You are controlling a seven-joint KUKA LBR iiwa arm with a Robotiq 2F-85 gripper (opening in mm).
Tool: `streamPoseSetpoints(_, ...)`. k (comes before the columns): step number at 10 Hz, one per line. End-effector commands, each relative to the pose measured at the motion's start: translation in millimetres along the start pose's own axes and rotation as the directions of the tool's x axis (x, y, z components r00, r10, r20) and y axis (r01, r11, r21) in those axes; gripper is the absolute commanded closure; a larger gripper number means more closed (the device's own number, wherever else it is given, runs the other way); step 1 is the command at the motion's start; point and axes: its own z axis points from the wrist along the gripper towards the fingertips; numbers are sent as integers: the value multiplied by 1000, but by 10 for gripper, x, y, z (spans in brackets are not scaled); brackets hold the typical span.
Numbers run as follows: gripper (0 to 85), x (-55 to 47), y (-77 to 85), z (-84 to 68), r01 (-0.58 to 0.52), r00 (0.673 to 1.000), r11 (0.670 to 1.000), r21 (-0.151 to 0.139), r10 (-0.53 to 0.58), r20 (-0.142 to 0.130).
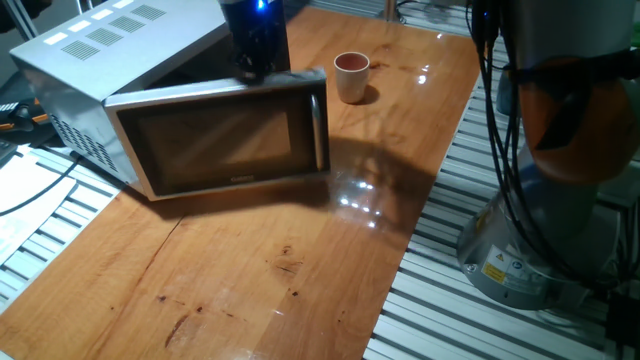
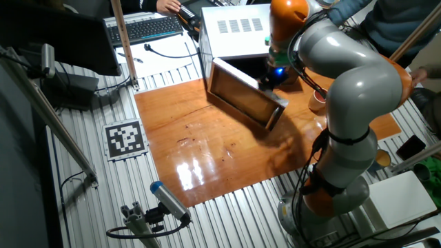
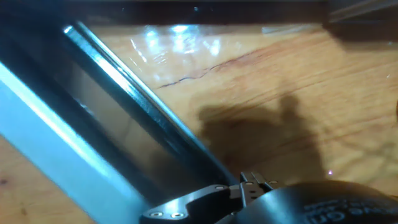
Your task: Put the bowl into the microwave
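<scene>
The microwave (image 1: 150, 110) sits at left, door swung partly open; the gripper (image 1: 252, 68) presses at its top edge — likely widening it, jaws shut. The bowl (image 1: 351, 76) waits on the table (image 1: 300, 280), just right of the door.

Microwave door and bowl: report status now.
Gripper at top edge of door, jaws shut. Microwave door partly open. Bowl upright on table, untouched. Door not yet wide enough for loading.
</scene>
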Motion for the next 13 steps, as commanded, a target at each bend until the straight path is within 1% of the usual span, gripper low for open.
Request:
streamPoseSetpoints(1,850,56,93,-4,-14,1000,1000,-5,14,-11)
streamPoseSetpoints(2,850,118,173,-2,-30,999,1000,-4,30,-12)
streamPoseSetpoints(3,850,174,265,-5,-45,999,999,-11,45,-17)
streamPoseSetpoints(5,850,297,481,-4,-85,996,996,-9,85,-17)
streamPoseSetpoints(7,850,370,649,19,-113,993,993,-22,113,-24)
streamPoseSetpoints(8,850,402,730,40,-130,991,991,-24,130,-18)
streamPoseSetpoints(9,850,399,744,23,-132,991,991,-20,132,-18)
streamPoseSetpoints(10,850,351,681,-16,-113,993,993,-20,113,-27)
streamPoseSetpoints(11,850,256,573,-69,-86,996,996,-23,85,-38)
streamPoseSetpoints(12,850,181,485,-106,-67,997,997,-26,66,-43)
streamPoseSetpoints(13,850,132,434,-130,-58,997,998,-27,57,-45)
